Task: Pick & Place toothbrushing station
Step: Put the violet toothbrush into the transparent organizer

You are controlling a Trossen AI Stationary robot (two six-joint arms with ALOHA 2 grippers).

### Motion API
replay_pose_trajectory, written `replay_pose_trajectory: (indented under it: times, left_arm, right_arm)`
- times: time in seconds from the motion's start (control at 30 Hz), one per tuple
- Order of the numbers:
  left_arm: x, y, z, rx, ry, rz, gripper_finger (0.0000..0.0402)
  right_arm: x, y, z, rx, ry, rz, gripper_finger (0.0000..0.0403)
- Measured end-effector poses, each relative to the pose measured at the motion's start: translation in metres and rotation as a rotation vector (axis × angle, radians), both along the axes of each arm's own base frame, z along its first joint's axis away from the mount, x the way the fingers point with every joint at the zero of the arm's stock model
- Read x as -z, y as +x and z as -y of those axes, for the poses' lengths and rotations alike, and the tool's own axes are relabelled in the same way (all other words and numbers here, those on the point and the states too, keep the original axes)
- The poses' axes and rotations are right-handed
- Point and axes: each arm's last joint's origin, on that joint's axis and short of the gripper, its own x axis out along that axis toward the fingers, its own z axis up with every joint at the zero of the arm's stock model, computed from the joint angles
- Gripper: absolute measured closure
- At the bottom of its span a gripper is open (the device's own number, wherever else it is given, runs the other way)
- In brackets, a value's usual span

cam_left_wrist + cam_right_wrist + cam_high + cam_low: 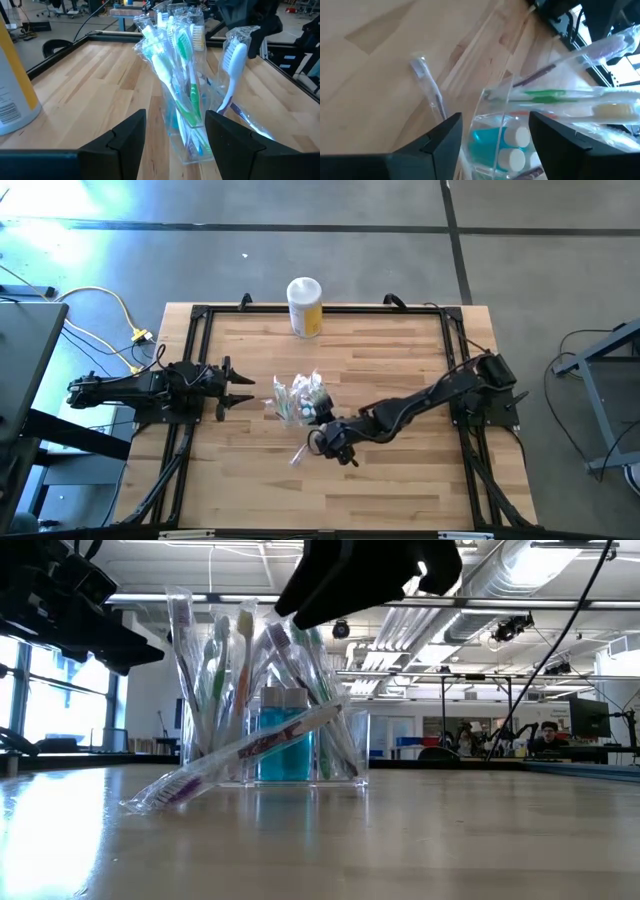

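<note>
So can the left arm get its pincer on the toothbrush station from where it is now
Probably yes. The left pincer is open and points straight at the toothbrush station across bare wood. The right pincer, also open, hangs at the station's other side, so they could crowd each other.

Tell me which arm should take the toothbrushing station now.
Right, probably. The right gripper hangs open at the toothbrushing station, its clear wall between the fingers in the right wrist view. The left gripper waits open, apart, at the table's left side.
</note>
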Motion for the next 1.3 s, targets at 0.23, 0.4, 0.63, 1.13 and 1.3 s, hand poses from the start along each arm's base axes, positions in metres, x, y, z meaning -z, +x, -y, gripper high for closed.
replay_pose_trajectory:
  times: [0.23,0.4,0.63,1.13,1.3]
  left_arm:
    - [0.0,0.0,0.0,-0.001,-0.011,0.0,0.0202]
    - [0.0,0.0,0.0,-0.001,-0.011,0.002,0.0202]
    - [0.0,0.0,0.0,0.001,-0.011,-0.001,0.0202]
    - [-0.001,0.0,0.0,-0.001,-0.007,0.008,0.0202]
    - [-0.001,0.0,0.0,-0.002,-0.007,0.008,0.0202]
  right_arm:
    - [0.021,0.007,-0.008,-0.027,-0.022,-0.027,0.0186]
    - [0.035,0.02,-0.016,-0.035,-0.02,-0.025,0.0186]
    - [0.06,0.025,-0.025,-0.069,-0.021,-0.093,0.0186]
    - [0.088,0.029,-0.021,-0.049,-0.065,-0.168,0.0186]
    - [0.089,0.03,-0.018,-0.059,-0.042,-0.184,0.0185]
